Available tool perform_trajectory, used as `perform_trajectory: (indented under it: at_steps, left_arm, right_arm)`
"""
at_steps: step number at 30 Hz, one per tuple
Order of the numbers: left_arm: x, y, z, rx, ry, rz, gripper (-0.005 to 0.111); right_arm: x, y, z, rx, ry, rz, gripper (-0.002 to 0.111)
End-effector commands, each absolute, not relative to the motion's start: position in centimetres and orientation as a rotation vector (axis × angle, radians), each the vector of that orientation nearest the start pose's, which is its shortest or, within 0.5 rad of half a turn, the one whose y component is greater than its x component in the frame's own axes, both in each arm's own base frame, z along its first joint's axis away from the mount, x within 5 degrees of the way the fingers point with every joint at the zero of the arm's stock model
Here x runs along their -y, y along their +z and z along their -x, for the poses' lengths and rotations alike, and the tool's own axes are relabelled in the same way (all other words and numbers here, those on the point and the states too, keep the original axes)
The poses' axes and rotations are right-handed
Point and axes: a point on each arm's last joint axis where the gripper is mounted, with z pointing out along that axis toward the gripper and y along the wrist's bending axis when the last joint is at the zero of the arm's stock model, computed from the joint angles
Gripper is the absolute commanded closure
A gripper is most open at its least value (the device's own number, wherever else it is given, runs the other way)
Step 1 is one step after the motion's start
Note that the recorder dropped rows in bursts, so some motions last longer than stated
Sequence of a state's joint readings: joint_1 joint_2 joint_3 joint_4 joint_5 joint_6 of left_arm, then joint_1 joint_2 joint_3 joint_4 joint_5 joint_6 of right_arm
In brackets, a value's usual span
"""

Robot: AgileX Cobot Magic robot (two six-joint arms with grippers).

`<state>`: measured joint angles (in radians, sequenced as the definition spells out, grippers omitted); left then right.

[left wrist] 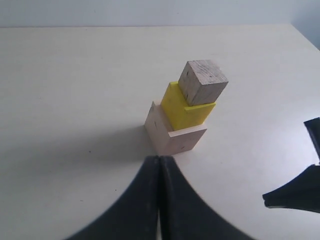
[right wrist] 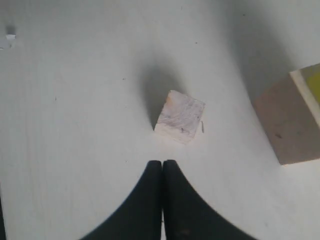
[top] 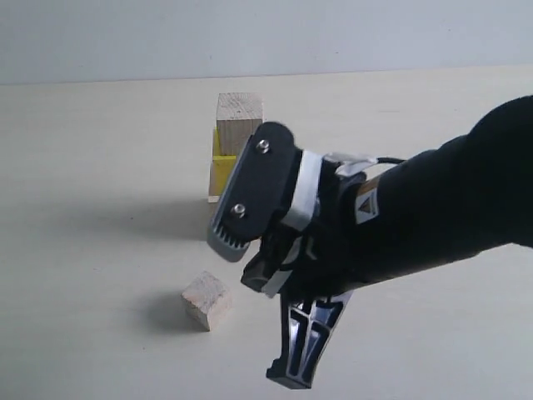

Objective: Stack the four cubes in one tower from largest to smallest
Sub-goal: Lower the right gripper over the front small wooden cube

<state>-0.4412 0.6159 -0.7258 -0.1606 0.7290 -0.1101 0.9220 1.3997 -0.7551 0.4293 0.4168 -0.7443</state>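
Left wrist view: three-cube tower is stacked widest lowest, for stability.
Loose cube: six o'clock of tower, exterior view.
Left gripper, right gripper: clenched, empty.

light: bright, diffuse | shadows: soft, left of stack | focus: right end effector edges soft

In the exterior view the right arm covers most of the yellow cube, leaving a strip at the arm's 9 o'clock side, and hides nearly all of the large pale cube beneath it. The arm runs off the frame at 3 o'clock. The right wrist view's edge cuts through the large pale cube. A white speck there is too small to identify. In the left wrist view a dark blurred shape is cut by the edge.
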Motion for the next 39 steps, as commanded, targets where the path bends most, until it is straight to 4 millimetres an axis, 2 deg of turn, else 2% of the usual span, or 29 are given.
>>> perform_trajectory:
  at_steps: [1, 9, 15, 21, 26, 29, 31, 39]
  left_arm:
    - [5.6, 34.2, -9.7, -2.113, -0.52, -0.28, 0.107]
    - [5.6, 33.9, -9.6, -2.13, -0.516, -0.283, 0.107]
    - [5.7, 32.0, -9.9, -2.165, -0.506, -0.279, 0.107]
    - [5.7, 31.0, -10.0, -2.18, -0.502, -0.275, 0.107]
    - [5.7, 30.9, -10.0, -2.173, -0.502, -0.272, 0.107]
    - [5.7, 31.0, -10.1, -2.163, -0.504, -0.269, 0.107]
    - [5.7, 31.0, -10.1, -2.156, -0.505, -0.268, 0.107]
    - [5.8, 31.0, -10.1, -2.154, -0.506, -0.267, 0.107]
  right_arm:
    - [-23.7, 20.5, -15.6, -2.04, 0.435, 1.508, 0.108]
    - [-24.6, 17.7, -16.6, -2.094, 0.391, 1.491, 0.108]
    - [-24.8, 16.9, -16.7, -2.14, 0.396, 1.463, 0.106]
    - [-25.0, 17.1, -17.0, -2.121, 0.405, 1.397, 0.087]
    - [-25.2, 17.2, -17.0, -2.133, 0.425, 1.366, 0.058]
    - [-25.2, 17.3, -17.1, -2.147, 0.442, 1.319, 0.044]
    - [-25.3, 17.2, -17.1, -2.154, 0.447, 1.302, 0.04]
    - [-25.8, 15.4, -17.4, -2.232, 0.446, 1.28, 0.04]
